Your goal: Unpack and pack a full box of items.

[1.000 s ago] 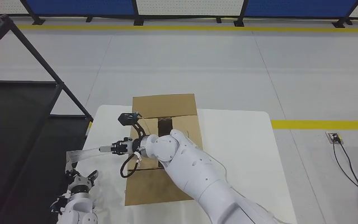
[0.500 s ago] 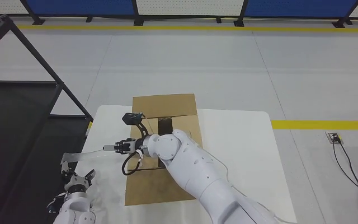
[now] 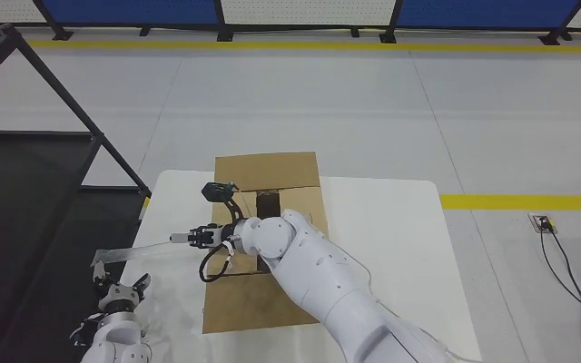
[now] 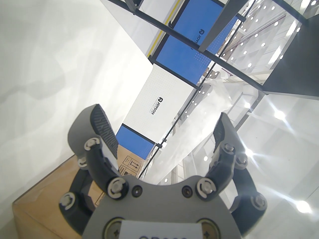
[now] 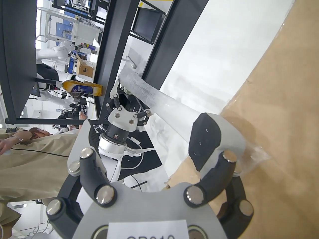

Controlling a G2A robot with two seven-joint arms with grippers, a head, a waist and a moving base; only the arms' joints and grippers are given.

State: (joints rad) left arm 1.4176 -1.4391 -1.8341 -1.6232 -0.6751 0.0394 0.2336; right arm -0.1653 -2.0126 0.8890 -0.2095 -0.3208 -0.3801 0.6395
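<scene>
2 sets of fingers are spread: right gripper (image 5: 147, 125) and left gripper (image 4: 163, 128). Limp, light, slippery plastic sleeve (image 5: 164, 103) stretches between them, left of the box (image 3: 268, 168); pinch its crumpled end.

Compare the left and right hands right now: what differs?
Place: the left hand hangs by the table's left edge; the right hand is farther in, beside the cardboard box.
Aim: the left hand points toward the far blue panels; the right hand points sideways at the left hand.
Shared: both are open, and a clear plastic strip runs from one to the other.
</scene>
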